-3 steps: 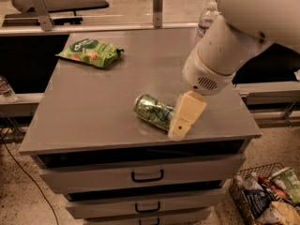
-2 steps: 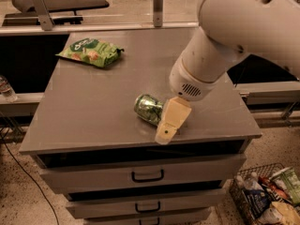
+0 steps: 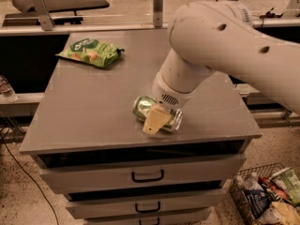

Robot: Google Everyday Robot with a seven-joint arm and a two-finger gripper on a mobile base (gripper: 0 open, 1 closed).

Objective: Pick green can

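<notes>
The green can (image 3: 142,108) lies on its side near the front edge of the grey cabinet top (image 3: 84,107), its silver end facing right. My gripper (image 3: 156,119) hangs from the big white arm directly over the can's middle. One cream-coloured finger (image 3: 155,119) lies across the front of the can and hides part of it; the other finger is hidden behind.
A flat green snack bag (image 3: 90,52) lies at the back left of the cabinet top. Drawers with dark handles (image 3: 147,176) are below the front edge. A wire basket (image 3: 267,200) of packages stands on the floor at right. A rail runs behind the cabinet.
The arm has swung left and forward, and the gripper has moved from the can's right end to over its middle. The can has stayed where it lay.
</notes>
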